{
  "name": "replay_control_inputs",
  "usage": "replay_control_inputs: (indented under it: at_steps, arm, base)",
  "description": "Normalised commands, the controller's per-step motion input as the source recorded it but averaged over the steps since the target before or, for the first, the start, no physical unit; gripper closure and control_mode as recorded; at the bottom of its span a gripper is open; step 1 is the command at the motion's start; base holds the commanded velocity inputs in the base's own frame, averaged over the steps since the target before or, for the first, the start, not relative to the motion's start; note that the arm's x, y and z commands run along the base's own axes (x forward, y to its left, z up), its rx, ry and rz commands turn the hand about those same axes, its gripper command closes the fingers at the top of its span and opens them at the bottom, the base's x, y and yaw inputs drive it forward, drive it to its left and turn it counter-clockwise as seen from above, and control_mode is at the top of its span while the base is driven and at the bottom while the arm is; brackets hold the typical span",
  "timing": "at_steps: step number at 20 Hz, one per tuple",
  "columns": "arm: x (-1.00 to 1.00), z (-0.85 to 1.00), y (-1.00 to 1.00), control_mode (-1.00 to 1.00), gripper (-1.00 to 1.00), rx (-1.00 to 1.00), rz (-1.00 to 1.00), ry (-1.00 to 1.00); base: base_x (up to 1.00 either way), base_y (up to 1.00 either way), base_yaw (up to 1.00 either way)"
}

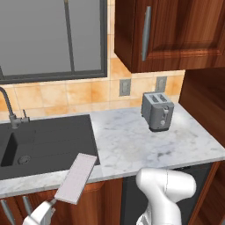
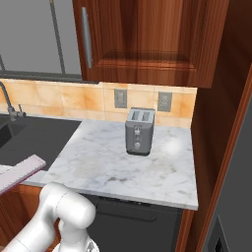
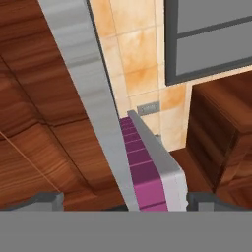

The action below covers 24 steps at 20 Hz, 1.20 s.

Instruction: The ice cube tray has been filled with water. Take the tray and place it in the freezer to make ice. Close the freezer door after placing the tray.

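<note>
Left base view
- Tray: the thin, flat, pale pinkish-white rectangular ice cube tray [image 1: 78, 177] is lifted and tilted, its far end over the front edge of the white marble counter [image 1: 140, 140], just beside the sink's front right corner.
- Gripper: the white two-finger gripper [image 1: 52, 203] meets the tray's near end, below the counter's front edge; the fingers are wide open around that end.
- Sink: the dark recessed basin [image 1: 44, 143] is set into the counter, left of the bare marble, with a grey curved metal faucet [image 1: 9, 110] at its back left.
- Toaster: the grey two-slot toaster [image 1: 157, 110] stands upright at the back of the counter, well apart from the tray.
- Wall: two grey outlets [image 1: 125, 87] sit on the orange tiles behind the toaster.

Right base view
- Tray: its far end [image 2: 19, 172] shows at the frame's left edge, tilted, near the counter's [image 2: 147, 172] front left corner.
- Toaster: it stands [image 2: 139, 131] at the back of the counter, under the dark wood wall cabinet [image 2: 147, 39].

Hand view
- Tray: it runs edge-on up from between the fingertips [image 3: 147, 167], showing purple cells along one face and a pale rim.
- Fingers: the dark tips [image 3: 44, 199] stand either side of the tray; contact cannot be confirmed here.
- Background: wood panels and orange tiles lie behind the tray.
</note>
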Motion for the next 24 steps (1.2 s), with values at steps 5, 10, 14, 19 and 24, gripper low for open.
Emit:
replay_control_inputs:
  at_steps: [5,10,14,19,24]
  arm:
    - [0.0,0.0,0.0,-1.0,-1.0,-0.05,0.01,-0.07]
    - [0.0,0.0,0.0,-1.0,-1.0,0.0,0.0,-0.03]
    - [0.0,0.0,0.0,-1.0,-1.0,0.0,0.0,0.0]
    - [0.0,0.03,0.0,-1.0,-1.0,0.0,0.0,0.0]
    - [0.0,0.08,0.0,-1.0,-1.0,0.0,0.0,0.0]
  base:
    - [0.0,0.0,0.0]
    - [0.0,0.0,0.0]
    - [0.0,0.0,0.0]
    - [0.0,0.0,0.0]
    - [0.0,0.0,0.0]
